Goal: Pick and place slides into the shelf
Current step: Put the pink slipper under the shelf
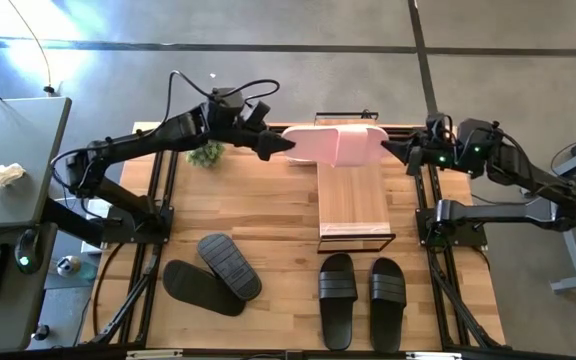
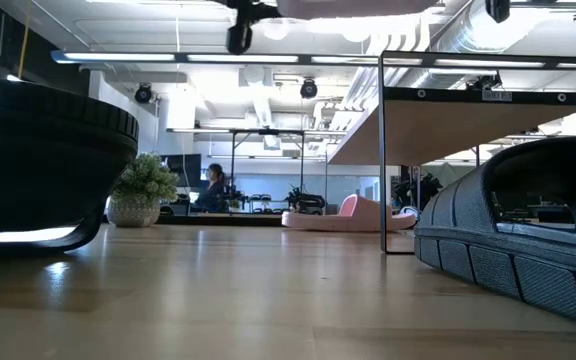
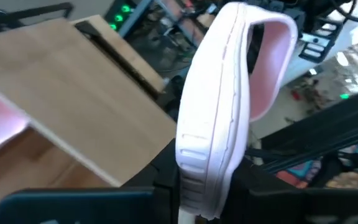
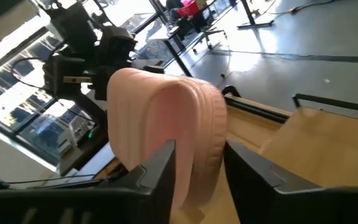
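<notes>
Slides first: one pale pink slide (image 1: 333, 143) is held up in the air over the far end of the shelf (image 1: 353, 195), caught between both arms. It's clamped on edge by the left hand (image 1: 286, 145), with the fingers pinching the sole end. The right hand (image 1: 388, 148) is parked around the strap end, but its fingers look spread, with a sliver of gap on one side, so the weight seems to be carried by the left alone. For the step in hand, which looks like a handover ahead of placing, the right hand is best backed straight off along its own line so the strap isn't snagged. The slide should then be rolled flat, sole down, before it's lowered onto the plank. A grip that close to the end could let the slide droop or twist, so a slow descent is advised, and it should be let go only once the sole is fully resting. Looks-wise, a thick pale sole with a grooved rim and a wide ribbed strap arching over it can be seen. A second pink slide (image 2: 348, 213) is seen lying low by the shelf's far legs. One black pair (image 1: 360, 298) is set strap-up on the tabletop (image 1: 268, 210) near the front, and the other black pair (image 1: 213, 275) is lying sole-up and overlapping.
</notes>
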Robot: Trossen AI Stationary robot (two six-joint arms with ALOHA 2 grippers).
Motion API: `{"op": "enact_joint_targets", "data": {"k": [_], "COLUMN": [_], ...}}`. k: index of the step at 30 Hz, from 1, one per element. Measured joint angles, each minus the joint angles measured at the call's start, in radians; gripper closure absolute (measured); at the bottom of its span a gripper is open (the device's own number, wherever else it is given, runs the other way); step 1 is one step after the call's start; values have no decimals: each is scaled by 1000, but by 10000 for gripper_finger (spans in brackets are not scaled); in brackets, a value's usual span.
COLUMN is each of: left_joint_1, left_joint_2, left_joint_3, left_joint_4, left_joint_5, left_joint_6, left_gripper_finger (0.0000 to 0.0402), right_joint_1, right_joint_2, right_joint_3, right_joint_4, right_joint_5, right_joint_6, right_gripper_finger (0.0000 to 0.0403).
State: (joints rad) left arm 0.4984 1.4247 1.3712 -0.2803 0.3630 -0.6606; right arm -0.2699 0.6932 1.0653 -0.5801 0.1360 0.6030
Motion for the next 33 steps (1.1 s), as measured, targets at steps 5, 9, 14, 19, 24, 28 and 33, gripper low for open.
{"op": "enact_joint_targets", "data": {"k": [5,9,14,19,24,28,33], "left_joint_1": [0,0,0,7,51,77,106], "left_joint_2": [-67,-138,-215,-264,-262,-259,-259], "left_joint_3": [0,0,0,0,-33,-161,-399], "left_joint_4": [-119,-273,-536,-724,-854,-763,-442], "left_joint_5": [-104,-210,-345,-366,-278,-210,-52], "left_joint_6": [35,39,-10,-91,-154,-207,-315], "left_gripper_finger": [356,354,348,356,352,353,352], "right_joint_1": [0,0,0,0,0,0,0], "right_joint_2": [-52,-97,-137,-152,-151,-150,-150], "right_joint_3": [0,0,0,0,0,0,0], "right_joint_4": [-53,-93,-159,-202,-227,-274,-340], "right_joint_5": [22,7,-24,-46,-129,-182,-210], "right_joint_6": [-1,9,52,73,91,122,134], "right_gripper_finger": [244,235,234,234,234,234,234]}}
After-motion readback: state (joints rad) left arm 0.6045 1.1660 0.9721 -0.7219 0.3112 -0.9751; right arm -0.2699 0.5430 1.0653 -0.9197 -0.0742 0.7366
